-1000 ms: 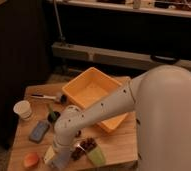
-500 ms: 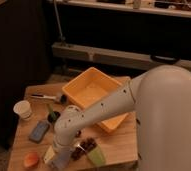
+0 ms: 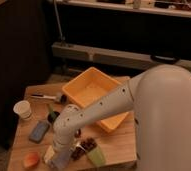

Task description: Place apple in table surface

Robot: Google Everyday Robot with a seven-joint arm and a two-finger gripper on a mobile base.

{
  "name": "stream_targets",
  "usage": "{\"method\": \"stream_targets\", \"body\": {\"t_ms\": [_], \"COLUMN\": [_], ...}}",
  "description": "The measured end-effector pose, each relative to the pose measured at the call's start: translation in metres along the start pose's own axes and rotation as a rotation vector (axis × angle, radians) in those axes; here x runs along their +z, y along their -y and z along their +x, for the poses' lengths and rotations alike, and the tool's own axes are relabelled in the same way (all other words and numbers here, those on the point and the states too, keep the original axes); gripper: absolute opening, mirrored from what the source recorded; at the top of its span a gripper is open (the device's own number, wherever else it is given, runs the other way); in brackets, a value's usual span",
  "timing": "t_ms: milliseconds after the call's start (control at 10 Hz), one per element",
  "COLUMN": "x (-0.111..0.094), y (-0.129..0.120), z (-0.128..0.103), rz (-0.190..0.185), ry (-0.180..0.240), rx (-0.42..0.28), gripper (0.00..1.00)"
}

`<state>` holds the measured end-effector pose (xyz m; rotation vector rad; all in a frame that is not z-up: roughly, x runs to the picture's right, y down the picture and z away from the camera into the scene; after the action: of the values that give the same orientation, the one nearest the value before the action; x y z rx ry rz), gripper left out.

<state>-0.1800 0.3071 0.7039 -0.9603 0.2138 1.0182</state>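
Note:
The apple, small and orange-red, rests on the light wooden table surface near its front left corner. My white arm reaches down from the right, and the gripper is low over the table just right of the apple, a small gap apart from it. The arm's wrist hides what lies directly under the gripper.
A big orange bin stands at the table's back middle. A white paper cup is at the left, with a blue-grey flat object in front of it. A dark grape bunch and a green item lie right of the gripper.

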Motion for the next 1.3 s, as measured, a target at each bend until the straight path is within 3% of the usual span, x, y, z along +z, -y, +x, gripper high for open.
{"method": "stream_targets", "body": {"t_ms": [300,600,800,1000,1300], "x": [-0.031,-0.055,-0.051,-0.039,-0.020], "y": [-0.002,-0.021,-0.039,-0.072,-0.118], "z": [-0.050,-0.077,-0.070,-0.062,-0.072], "rz": [0.051,0.052,0.057,0.058,0.064], "ry": [-0.051,-0.091,-0.105,-0.111,-0.127], "rx": [0.039,0.020,-0.014,-0.059,-0.140], "gripper": [0.80,0.80,0.80,0.80,0.80]}}
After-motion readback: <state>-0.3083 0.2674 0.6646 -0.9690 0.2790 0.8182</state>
